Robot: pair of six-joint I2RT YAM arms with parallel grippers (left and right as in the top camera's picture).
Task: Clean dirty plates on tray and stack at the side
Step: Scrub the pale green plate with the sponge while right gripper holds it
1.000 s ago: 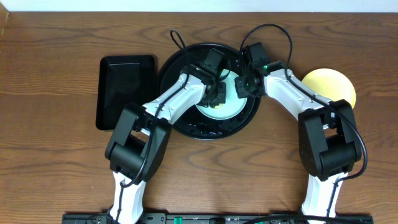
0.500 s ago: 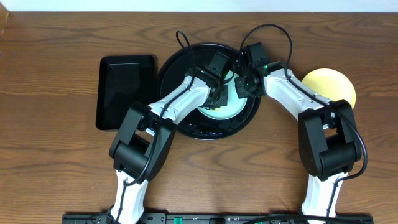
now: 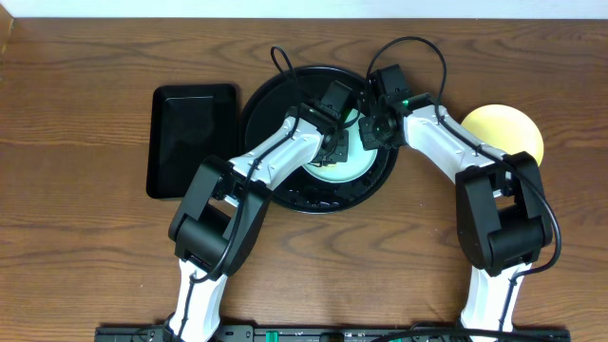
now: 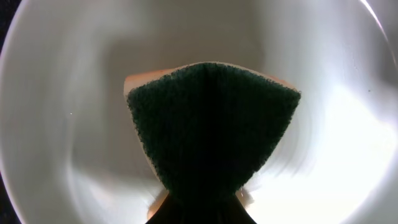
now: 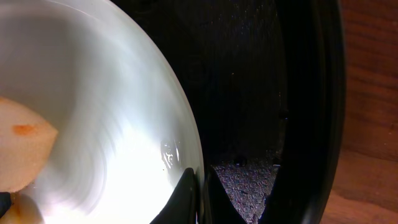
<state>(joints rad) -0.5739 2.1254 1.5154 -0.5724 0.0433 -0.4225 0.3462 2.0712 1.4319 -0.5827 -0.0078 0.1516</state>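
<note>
Currently: sponge on mint plate, rim pinched

Left gripper (image 3: pixel 333 144) is over the mint plate (image 3: pixel 350 171). That plate lies inside the round tray (image 3: pixel 271 116), right of its centre. Left fingers are clamped on a folded sponge (image 4: pixel 211 124). Its dark green scouring face is toward the wrist camera, with the orange body showing at the edges. The sponge sits on the plate's inner surface near the middle. In the left wrist view the fingertips show at the bottom edge.

Right gripper (image 5: pixel 200 186) reaches in from the tray's right side. Its fingers are pressed together on the plate's rim. One tip is on the inside and the other on the outside, over the tray floor. In the right wrist view a pale orange corner of the sponge shows at the left edge, with a small orange mark on it.

Yellow plate (image 3: pixel 503 133) lies on the table (image 3: pixel 95 247), right of the round tray and apart from it. The right arm partly covers it. Rectangular tray (image 3: pixel 193 138) lies just left of the round tray.
</note>
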